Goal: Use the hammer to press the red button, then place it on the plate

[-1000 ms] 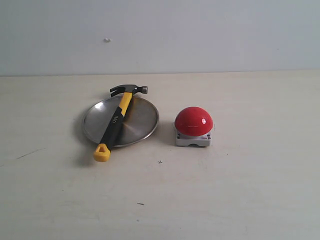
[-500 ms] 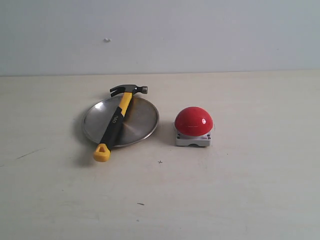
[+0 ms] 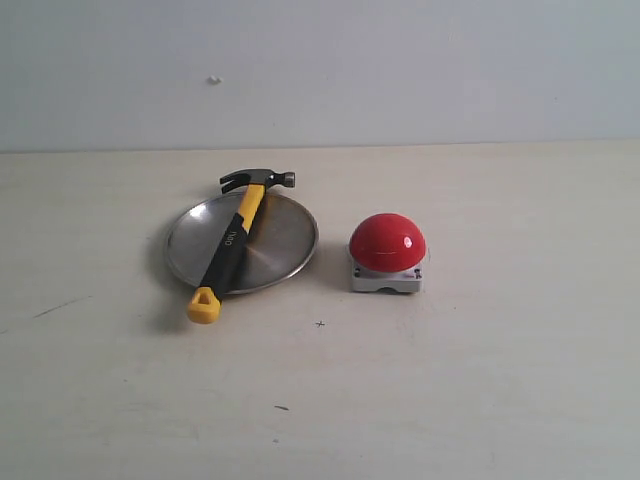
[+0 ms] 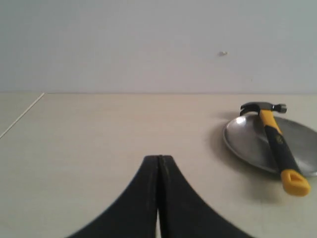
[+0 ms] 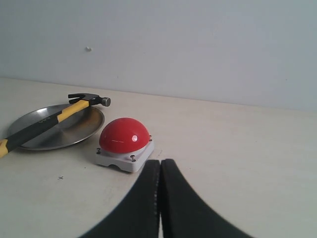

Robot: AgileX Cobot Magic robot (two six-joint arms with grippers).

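The hammer (image 3: 234,240) lies across the silver plate (image 3: 285,240), its dark head past the far rim and its yellow looped end overhanging the near rim. To the plate's right stands the red button (image 3: 387,243) on its grey base. Neither gripper shows in the exterior view. My left gripper (image 4: 159,157) is shut and empty, well away from the plate (image 4: 247,141) and hammer (image 4: 277,144). Also shut on nothing, my right gripper (image 5: 160,161) is well away from the button (image 5: 124,135), with hammer (image 5: 49,121) and plate (image 5: 74,130) beyond.
The things rest on a pale beige table (image 3: 480,380) backed by a plain light wall (image 3: 400,70). A table edge or seam (image 4: 22,116) runs along one side of the left wrist view.
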